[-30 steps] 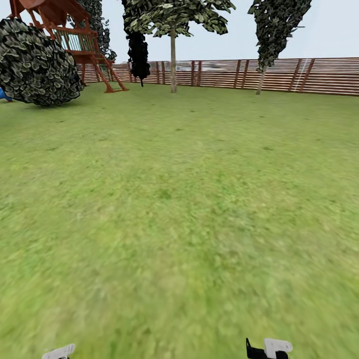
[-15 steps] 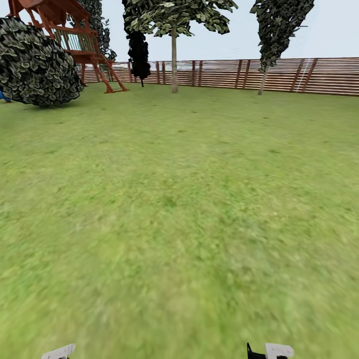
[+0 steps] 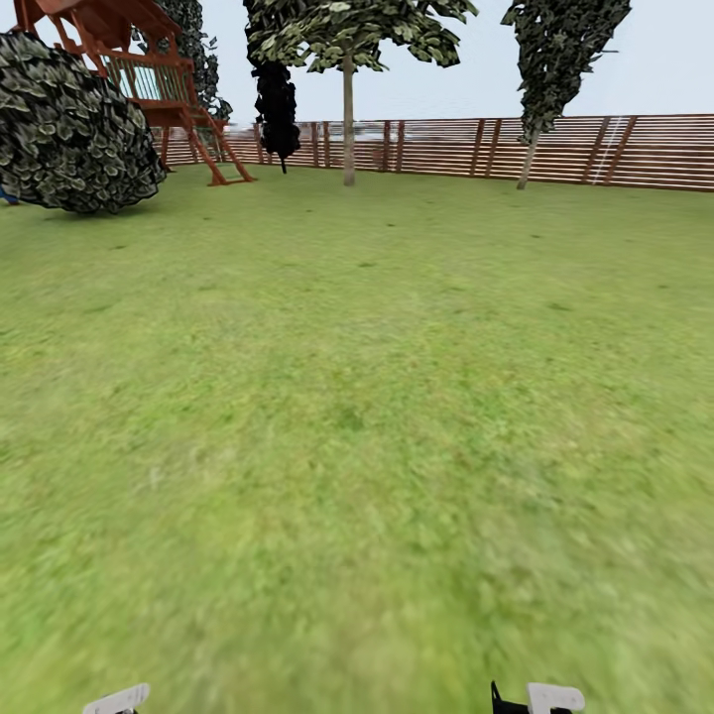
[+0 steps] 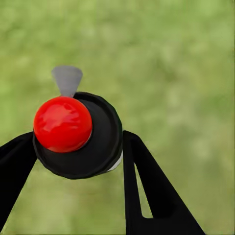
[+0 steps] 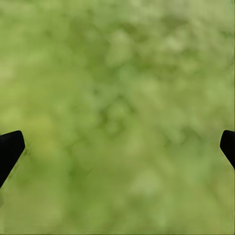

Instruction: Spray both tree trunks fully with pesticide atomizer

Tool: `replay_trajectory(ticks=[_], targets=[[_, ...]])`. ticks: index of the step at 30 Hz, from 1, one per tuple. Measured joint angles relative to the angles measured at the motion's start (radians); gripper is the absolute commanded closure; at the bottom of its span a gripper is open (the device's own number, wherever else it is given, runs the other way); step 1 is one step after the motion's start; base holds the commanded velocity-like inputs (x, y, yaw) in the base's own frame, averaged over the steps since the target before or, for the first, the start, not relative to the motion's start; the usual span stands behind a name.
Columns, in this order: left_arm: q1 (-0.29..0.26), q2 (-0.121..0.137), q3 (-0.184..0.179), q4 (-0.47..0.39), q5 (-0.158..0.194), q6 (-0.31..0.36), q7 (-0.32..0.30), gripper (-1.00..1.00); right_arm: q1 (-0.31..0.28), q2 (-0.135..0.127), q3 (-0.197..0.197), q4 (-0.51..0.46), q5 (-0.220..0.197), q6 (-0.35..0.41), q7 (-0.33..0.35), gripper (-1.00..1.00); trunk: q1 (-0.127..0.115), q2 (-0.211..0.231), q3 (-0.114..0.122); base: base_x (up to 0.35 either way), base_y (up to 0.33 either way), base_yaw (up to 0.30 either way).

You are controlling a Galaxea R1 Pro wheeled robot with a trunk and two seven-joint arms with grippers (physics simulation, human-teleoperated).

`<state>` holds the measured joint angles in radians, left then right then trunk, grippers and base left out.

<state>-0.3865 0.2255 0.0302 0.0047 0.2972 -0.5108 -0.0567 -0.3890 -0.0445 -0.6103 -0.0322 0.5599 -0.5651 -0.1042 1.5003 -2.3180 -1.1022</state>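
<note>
The atomizer (image 4: pixel 78 134) sits between the fingers of your left gripper (image 4: pixel 78 161), which is clamped on its black body; the red knob and the grey nozzle face back toward the wrist camera, with the grass (image 4: pixel 186 73) behind them. Your right gripper (image 5: pixel 117 147) has its fingers wide apart, with nothing between them but grass.

The two trees stand far ahead, near the fence (image 3: pixel 595 149): one trunk (image 3: pixel 348 124) almost straight ahead, the other trunk (image 3: pixel 528 159) more to your right. A wide lawn (image 3: pixel 357 397) lies between you and them. I judge you must drive forward first, then lift the left arm so the nozzle faces the nearer trunk.
</note>
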Motion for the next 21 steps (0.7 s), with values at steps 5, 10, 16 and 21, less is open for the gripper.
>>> replay_trajectory(ticks=[5,10,16,21], targets=[[0.000,0.000,0.000,0.000,0.000,0.000,0.000,1.00,0.000,0.000,0.000,0.000,0.000,0.000,0.000,-1.00,0.000,0.000,0.000,0.308,0.156,0.000],[0.000,0.000,0.000,0.000,0.000,0.000,0.000,1.00,0.000,0.000,0.000,0.000,0.000,0.000,0.000,-1.00,0.000,0.000,0.000,0.308,0.155,0.000],[0.000,0.000,0.000,0.000,0.000,0.000,0.000,1.00,0.000,0.000,0.000,0.000,0.000,0.000,0.000,-1.00,0.000,0.000,0.000,0.308,0.155,0.000],[0.000,0.000,0.000,0.000,0.000,0.000,0.000,1.00,0.000,0.000,0.000,0.000,0.000,0.001,0.000,-1.00,0.000,0.000,0.000,0.310,0.138,0.000]])
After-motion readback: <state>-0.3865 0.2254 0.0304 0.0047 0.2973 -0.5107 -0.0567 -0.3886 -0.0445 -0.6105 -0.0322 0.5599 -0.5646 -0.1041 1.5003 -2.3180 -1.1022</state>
